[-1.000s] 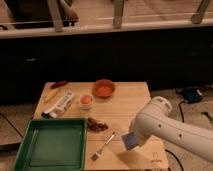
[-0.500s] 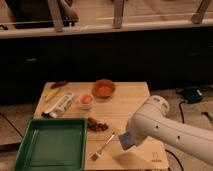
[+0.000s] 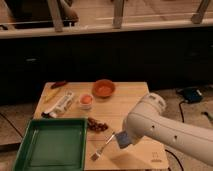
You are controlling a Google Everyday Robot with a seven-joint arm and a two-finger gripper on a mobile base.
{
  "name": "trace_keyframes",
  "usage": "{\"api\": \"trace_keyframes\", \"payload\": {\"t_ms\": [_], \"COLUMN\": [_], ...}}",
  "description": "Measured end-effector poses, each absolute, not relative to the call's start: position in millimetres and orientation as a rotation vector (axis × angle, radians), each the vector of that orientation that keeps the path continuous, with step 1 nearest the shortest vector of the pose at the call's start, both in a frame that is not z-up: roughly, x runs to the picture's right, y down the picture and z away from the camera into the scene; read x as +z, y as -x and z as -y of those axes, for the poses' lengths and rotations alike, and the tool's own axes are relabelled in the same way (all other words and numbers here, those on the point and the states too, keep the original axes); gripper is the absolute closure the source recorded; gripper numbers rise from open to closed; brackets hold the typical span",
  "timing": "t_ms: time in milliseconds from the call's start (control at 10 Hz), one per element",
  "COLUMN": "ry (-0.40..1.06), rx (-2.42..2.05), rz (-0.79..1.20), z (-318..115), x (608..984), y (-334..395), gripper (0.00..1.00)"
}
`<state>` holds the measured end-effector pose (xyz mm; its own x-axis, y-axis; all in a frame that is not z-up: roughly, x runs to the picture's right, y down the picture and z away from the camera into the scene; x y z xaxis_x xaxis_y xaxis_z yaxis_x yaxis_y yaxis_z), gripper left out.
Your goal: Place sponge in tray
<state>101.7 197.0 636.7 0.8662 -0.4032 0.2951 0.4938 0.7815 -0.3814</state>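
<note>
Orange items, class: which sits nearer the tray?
The small orange cup, left of the larger bowl, beside the tube. The claw is at the sponge, right of the tray.

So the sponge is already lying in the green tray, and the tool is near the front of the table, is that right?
Not quite. The sponge is not in the tray; the camera view shows it held by the tool, to the right of the tray, beside the fork. The tool is near the front of the table, as you said.

Gripper (image 3: 125,135) with sponge (image 3: 122,140) hangs over table (image 3: 131,100), right of tray (image 3: 50,121), fork (image 3: 102,148) between
</note>
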Motion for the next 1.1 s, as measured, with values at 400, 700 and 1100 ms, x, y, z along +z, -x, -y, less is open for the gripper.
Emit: {"api": "trace_keyframes", "payload": {"t_ms": [400,700,1100], "ry": [0.448,0.43,0.413], "rx": [-0.513,-0.545,-0.575], "rz": [0.204,0.208,0.212], "z": [-187.2,-177.6,-170.5], "x": [626.5,619.6,614.7], "y": [-82.1,-59.8,-39.3], "gripper": [0.97,0.97,0.97]}}
